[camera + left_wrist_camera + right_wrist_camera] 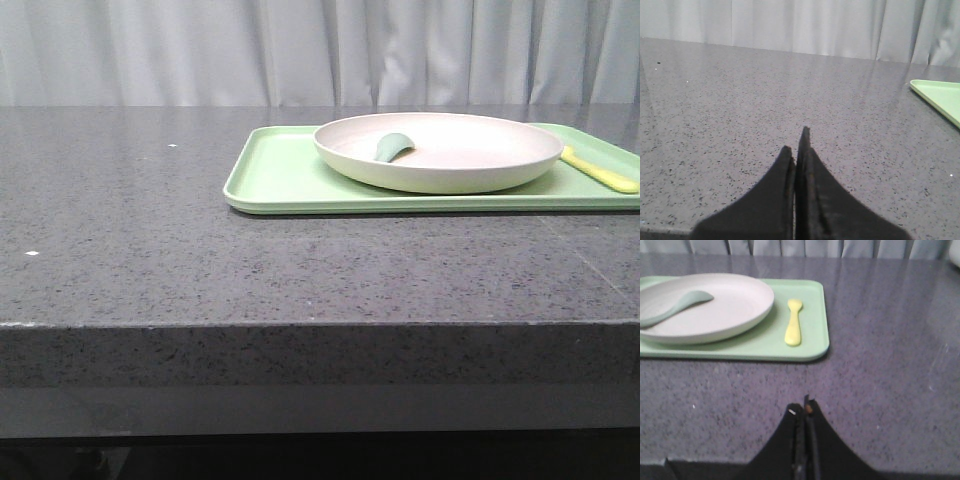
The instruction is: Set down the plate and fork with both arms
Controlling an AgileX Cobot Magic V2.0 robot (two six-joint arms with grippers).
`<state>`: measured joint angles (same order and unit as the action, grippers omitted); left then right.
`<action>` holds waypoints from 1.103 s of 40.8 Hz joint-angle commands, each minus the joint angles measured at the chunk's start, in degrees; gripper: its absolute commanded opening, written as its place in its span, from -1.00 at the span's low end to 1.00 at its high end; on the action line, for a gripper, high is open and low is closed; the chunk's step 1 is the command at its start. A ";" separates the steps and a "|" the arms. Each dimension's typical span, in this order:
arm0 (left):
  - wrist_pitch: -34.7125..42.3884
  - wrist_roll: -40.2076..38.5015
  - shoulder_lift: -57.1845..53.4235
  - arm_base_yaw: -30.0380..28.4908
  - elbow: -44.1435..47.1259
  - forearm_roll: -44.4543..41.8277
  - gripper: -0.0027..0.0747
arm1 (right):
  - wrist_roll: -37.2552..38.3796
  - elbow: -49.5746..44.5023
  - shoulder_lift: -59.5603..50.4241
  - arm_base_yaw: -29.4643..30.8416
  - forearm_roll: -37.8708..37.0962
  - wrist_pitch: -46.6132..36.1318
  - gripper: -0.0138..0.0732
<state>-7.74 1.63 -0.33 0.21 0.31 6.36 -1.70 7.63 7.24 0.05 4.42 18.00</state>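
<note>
1. The plate [438,152] sits on the green tray [270,178] at the desk's [150,250] far right, a grey-green utensil [675,309] in it; the yellow one [793,329], possibly the fork, lies just right.
2. Left fingers [798,150] and right fingers [801,412] are together, empty, near the desk's edge.
3. This fits either before pick-up or after placing; no move is settled.

Tray [275,175]: pale green, flat on the dark speckled tabletop [120,250]. Plate [440,150]: cream, round, resting on the tray. Utensil [393,147]: grey-green, lying inside the plate. Utensil [598,170]: yellow, on the tray just beside the plate. Grey curtain [200,50] behind the tray.
</note>
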 commanded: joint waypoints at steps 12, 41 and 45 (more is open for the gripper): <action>5.12 -0.08 -1.23 -0.07 0.21 0.01 -0.98 | -0.35 -8.99 -8.79 0.42 -0.60 -4.27 -0.84; 5.12 -0.08 -1.23 -0.07 0.21 0.01 -0.98 | -0.35 -8.99 -8.90 0.49 -0.60 -4.08 -0.84; 5.12 -0.08 -1.23 -0.07 0.21 0.01 -0.98 | -0.35 -8.99 -8.90 0.49 -0.60 -4.08 -0.84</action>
<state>-7.63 1.63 -0.33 0.21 0.31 6.36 -1.70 -1.60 -0.65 0.13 4.33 18.28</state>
